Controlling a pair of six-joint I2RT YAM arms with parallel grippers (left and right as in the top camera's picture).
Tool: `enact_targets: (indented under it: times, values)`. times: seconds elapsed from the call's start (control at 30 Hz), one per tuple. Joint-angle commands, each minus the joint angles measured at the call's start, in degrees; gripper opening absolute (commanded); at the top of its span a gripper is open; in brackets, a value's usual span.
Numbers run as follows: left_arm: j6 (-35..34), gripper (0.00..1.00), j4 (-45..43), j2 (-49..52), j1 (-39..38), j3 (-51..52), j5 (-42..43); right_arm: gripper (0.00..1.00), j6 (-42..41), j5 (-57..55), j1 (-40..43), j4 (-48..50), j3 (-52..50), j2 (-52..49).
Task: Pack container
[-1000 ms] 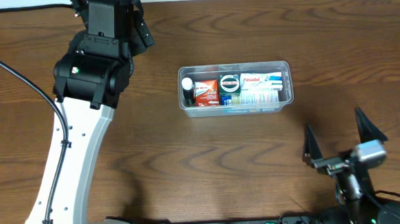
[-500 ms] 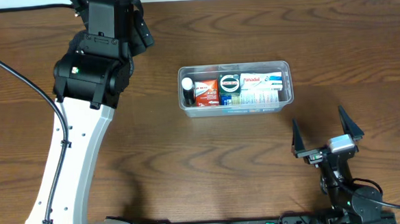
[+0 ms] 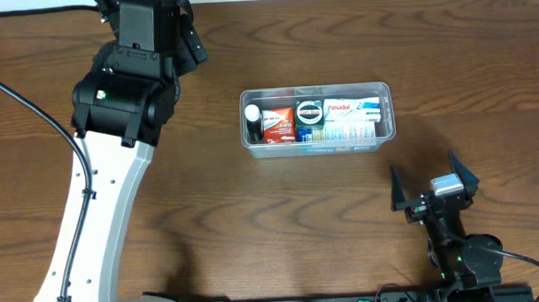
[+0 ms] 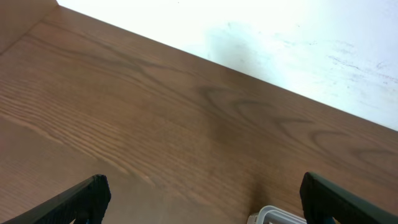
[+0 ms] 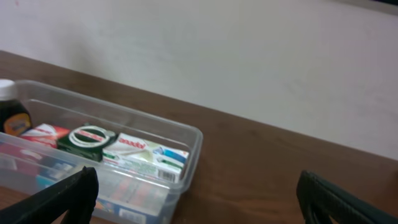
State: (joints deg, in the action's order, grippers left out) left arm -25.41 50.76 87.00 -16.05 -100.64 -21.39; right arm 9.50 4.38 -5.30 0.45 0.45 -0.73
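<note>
The clear plastic container (image 3: 386, 108) sits at the table's middle, filled with small boxes, a green box with a round logo (image 3: 309, 112) and a small dark bottle (image 3: 252, 121). It shows in the right wrist view (image 5: 186, 140) at the lower left, and one corner of it shows in the left wrist view (image 4: 273, 216). My left gripper (image 3: 190, 40) is open and empty at the far left of the table, apart from the container. My right gripper (image 3: 430, 181) is open and empty, near the table's front right, below the container.
The left arm's white link (image 3: 89, 225) crosses the table's left side from front to back. A white wall (image 5: 249, 56) stands behind the table's far edge.
My right gripper has come down and moved a little left, its open fingers looking smaller. The left arm and the container have not moved.
</note>
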Motion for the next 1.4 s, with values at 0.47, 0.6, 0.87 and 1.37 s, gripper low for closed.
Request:
enact_targets:
  times: [0.47,0.6,0.87,1.37]
  values:
    - [0.8,0.98,0.0,-0.2,0.2,-0.4,-0.8,0.99,1.9,0.4,2.0,-4.3,-0.1,0.5]
    - [0.8,0.98,0.0,-0.2,0.2,-0.4,-0.8,0.99,1.9,0.4,2.0,-4.3,-0.1,0.5]
    - [0.8,0.98,0.0,-0.2,0.2,-0.4,-0.8,0.99,1.9,0.4,2.0,-4.3,-0.1,0.5]
    - [0.7,0.98,0.4,-0.2,0.3,1.4,-0.7,0.99,1.9,0.4,2.0,-4.3,-0.1,0.4]
